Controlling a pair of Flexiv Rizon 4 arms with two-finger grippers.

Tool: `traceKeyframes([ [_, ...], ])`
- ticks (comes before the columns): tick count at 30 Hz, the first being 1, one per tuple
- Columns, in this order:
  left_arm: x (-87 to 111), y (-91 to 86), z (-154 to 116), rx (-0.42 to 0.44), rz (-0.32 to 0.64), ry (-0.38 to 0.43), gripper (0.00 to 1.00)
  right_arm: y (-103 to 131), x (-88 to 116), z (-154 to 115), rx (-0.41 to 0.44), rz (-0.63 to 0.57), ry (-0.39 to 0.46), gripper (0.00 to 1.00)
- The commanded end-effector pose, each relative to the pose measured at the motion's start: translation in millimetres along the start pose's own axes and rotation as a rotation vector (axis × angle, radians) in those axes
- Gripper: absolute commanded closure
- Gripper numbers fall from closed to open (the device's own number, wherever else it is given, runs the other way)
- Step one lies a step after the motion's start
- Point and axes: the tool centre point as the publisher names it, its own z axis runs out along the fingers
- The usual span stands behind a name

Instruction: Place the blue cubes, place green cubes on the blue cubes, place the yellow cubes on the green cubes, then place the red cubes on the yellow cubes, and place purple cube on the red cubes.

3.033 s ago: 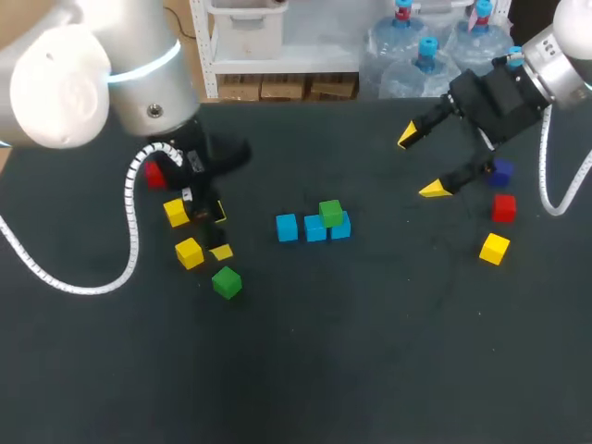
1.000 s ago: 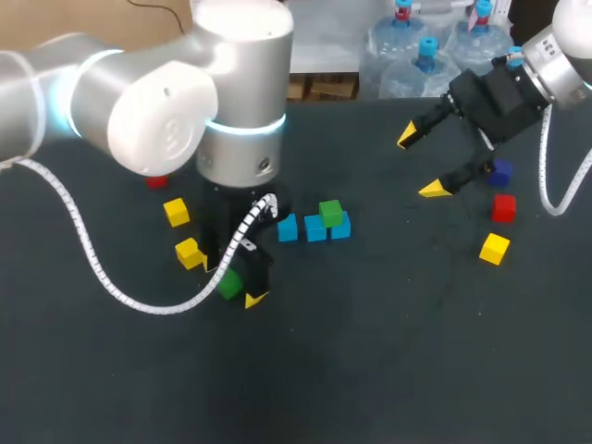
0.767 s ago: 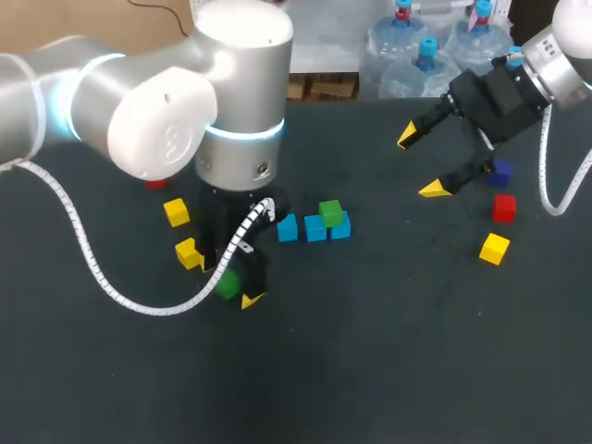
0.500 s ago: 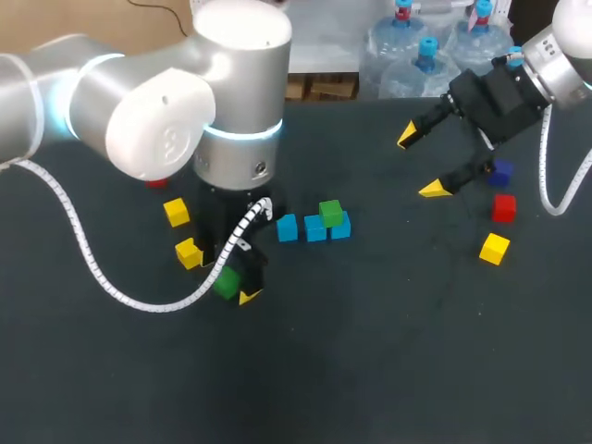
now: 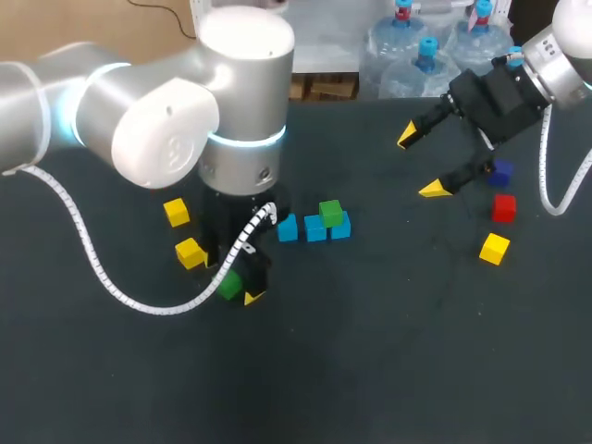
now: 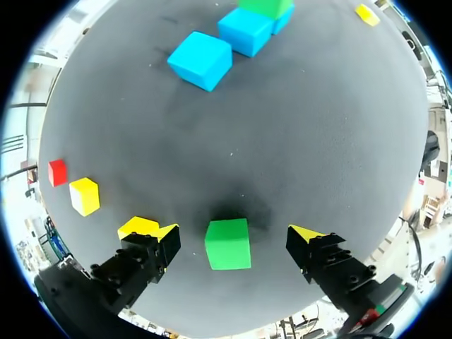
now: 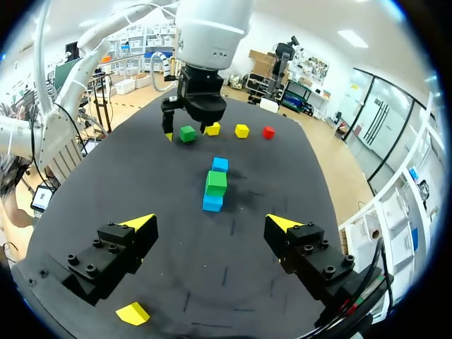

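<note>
left gripper [image 6: 234,234]: fingers spread, straddling the loose green cube, neither tip touching it
loose green cube [image 6: 228,244]: flat on the table, matte with crisp edges, faces roughly square to the fingers; a cube, so no long axis
blue cubes [image 5: 315,228]: three in a row running side to side, ahead of the left gripper
stacked green cube [image 5: 330,213]: on top of the row, toward its right end
right gripper [image 7: 210,223]: wide open, holding nothing, raised over the far right
table [image 5: 388,351]: dark, finely grained surface
</note>
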Motion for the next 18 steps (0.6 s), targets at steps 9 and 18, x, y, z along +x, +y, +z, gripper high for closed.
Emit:
traceKeyframes([
  [9,7.3,-7.8,-1.0,-0.036,-0.032,-0.053,0.00,0.1,0.1,0.3,0.001,-0.001,-0.001,0.00],
  [18,8.7,-8.5,1.3,-0.034,-0.037,-0.114,0.00,0.1,0.1,0.3,0.001,-0.001,-0.001,0.00],
])
